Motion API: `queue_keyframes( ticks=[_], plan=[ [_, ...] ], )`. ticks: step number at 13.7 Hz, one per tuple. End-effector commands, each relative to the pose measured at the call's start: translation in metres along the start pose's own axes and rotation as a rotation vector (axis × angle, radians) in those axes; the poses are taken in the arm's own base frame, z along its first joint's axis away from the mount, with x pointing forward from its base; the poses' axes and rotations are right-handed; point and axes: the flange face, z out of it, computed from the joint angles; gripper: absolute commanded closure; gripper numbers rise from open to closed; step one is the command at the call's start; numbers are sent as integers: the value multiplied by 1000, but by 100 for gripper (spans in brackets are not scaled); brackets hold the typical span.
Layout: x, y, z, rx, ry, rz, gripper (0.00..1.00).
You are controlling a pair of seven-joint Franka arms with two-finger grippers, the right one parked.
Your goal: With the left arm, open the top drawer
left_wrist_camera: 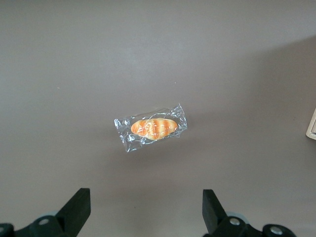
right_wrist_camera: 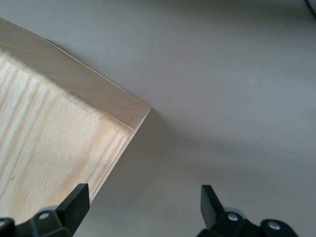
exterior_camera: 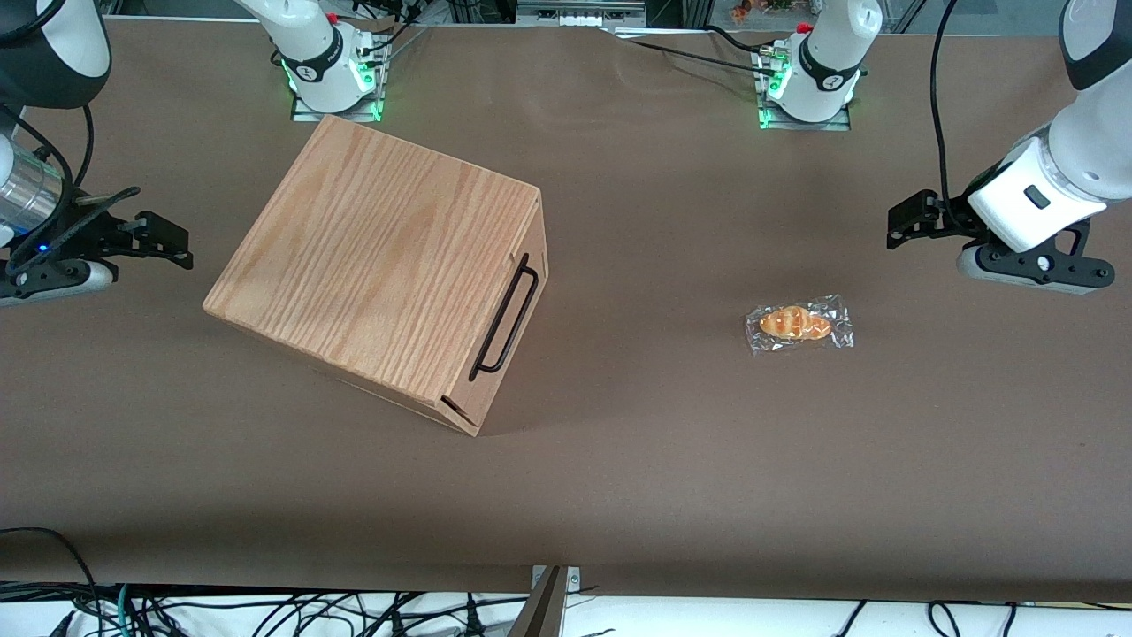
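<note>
Front view shows the big oak-grain wooden box (exterior_camera: 376, 265) toward the parked arm's end, its top drawer (exterior_camera: 508, 341) shut. Grab the thin black wire handle (exterior_camera: 506, 316): hard, stiff, probably slides easily. The left arm's black gripper (exterior_camera: 911, 226) hangs well apart, jaws wide, above a wrapped bread roll (left_wrist_camera: 153, 128).

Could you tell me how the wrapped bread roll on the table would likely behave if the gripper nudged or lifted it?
The wrapped bread roll looks small, so probably light. Its crinkly clear film seems loose, so the jaws might slip or grab only plastic. It lies flat and elongated, so a nudge would likely slide it, not roll it. The gripper hangs open above the table, away from the top drawer.
</note>
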Motion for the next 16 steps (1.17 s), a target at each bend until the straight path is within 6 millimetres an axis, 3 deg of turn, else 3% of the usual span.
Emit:
queue_keyframes(
  ticks=[1,6,9,12,14,16],
  plan=[
    [0,-2,-4,-8,-5,5,0],
    [-12,4,6,-17,-38,11,0],
    [-8,16,9,-18,-43,44,0],
    [-2,44,24,-26,-71,95,0],
    [-3,77,27,-93,-76,122,0],
    [-2,122,45,-146,-108,184,0]
  ],
)
